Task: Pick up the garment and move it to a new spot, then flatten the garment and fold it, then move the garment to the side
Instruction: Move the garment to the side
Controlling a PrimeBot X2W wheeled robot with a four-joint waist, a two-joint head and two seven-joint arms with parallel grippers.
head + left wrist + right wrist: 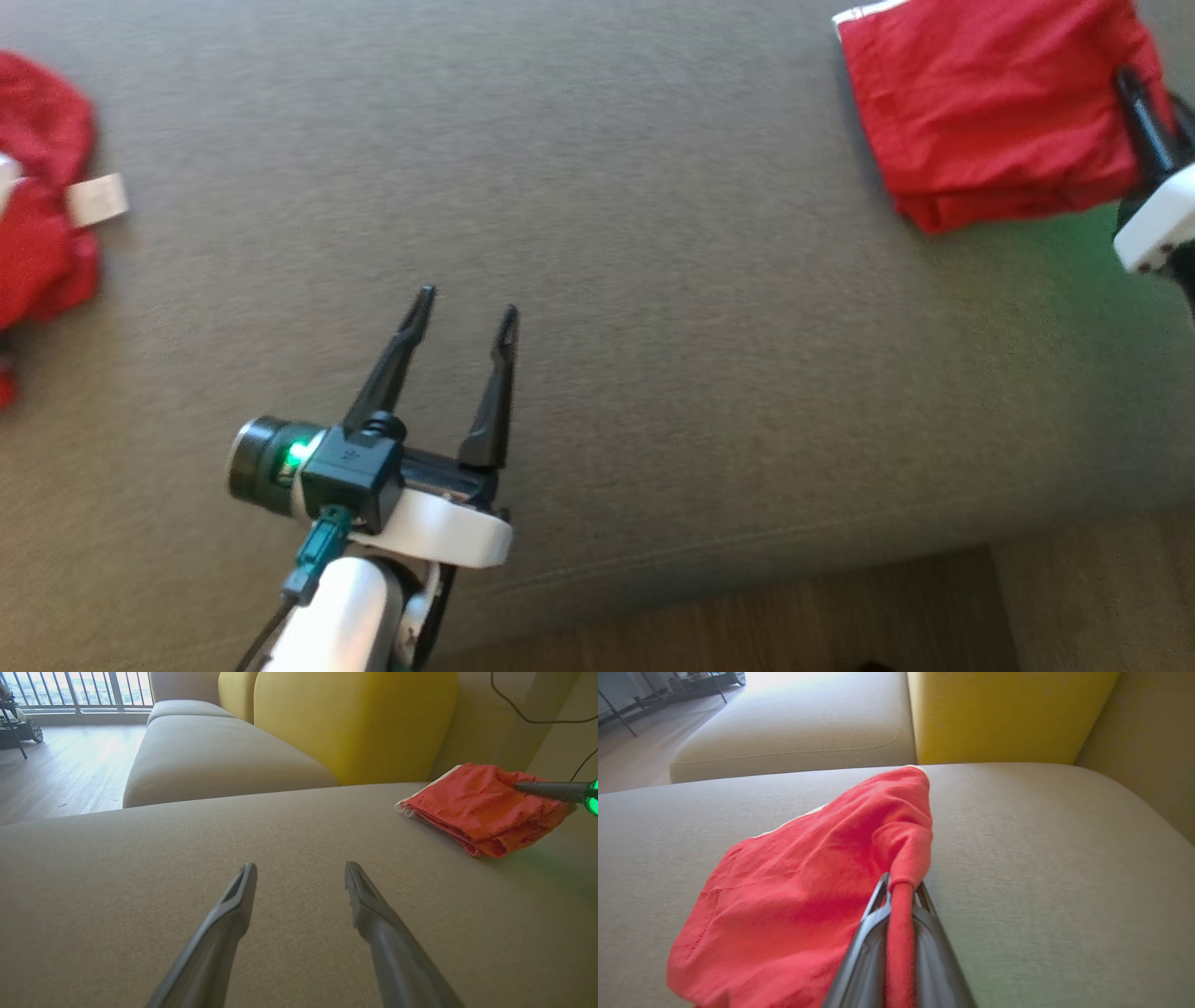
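- Red garment [990, 103] lies folded toward the sofa cushion's [653, 187] far right corner; folding looks done.
- Right pincer [902, 884] is clamped on its edge; left pincer [467, 306] hangs open, empty.
- Remaining, likely: setting it aside, letting go.

text: none legible | white tag [95, 200] on red cloth [42, 238]: unreadable (too blurred)

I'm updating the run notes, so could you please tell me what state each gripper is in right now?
Left gripper: open, holding nothing.
Right gripper: shut on the red garment.
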